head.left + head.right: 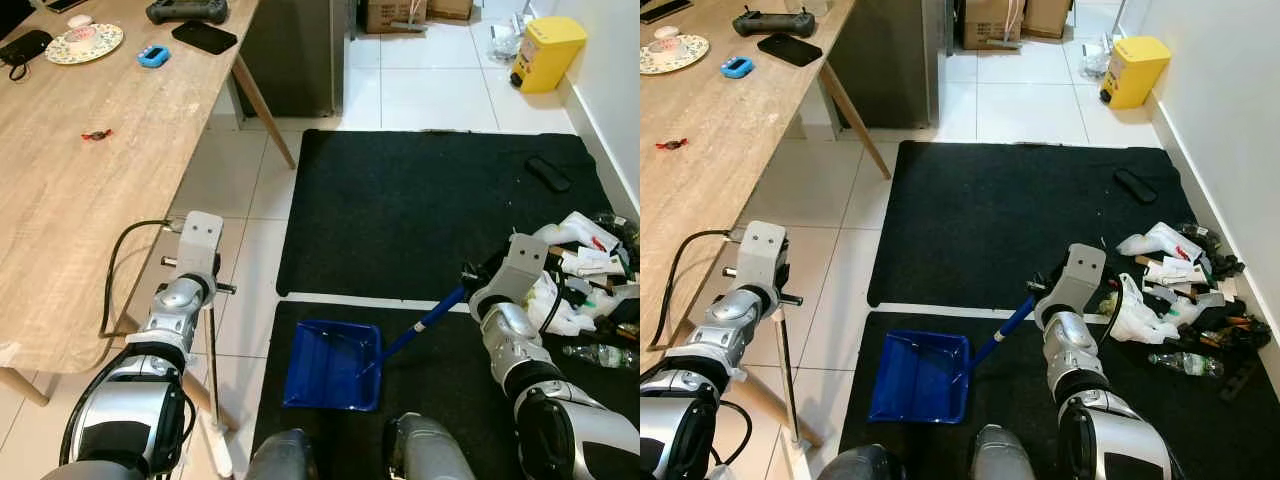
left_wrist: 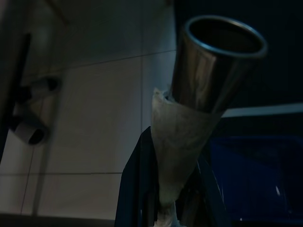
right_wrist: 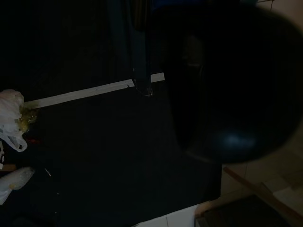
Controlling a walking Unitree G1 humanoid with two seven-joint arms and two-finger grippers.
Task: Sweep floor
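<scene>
Your right gripper (image 1: 468, 282) holds the blue dustpan (image 1: 333, 365) by its handle, which runs down-left to the pan on the black mat (image 1: 430, 215). The trash pile (image 1: 590, 275) lies just right of it. Your left gripper (image 1: 210, 290) grips the upright broom handle (image 1: 213, 350).
</scene>
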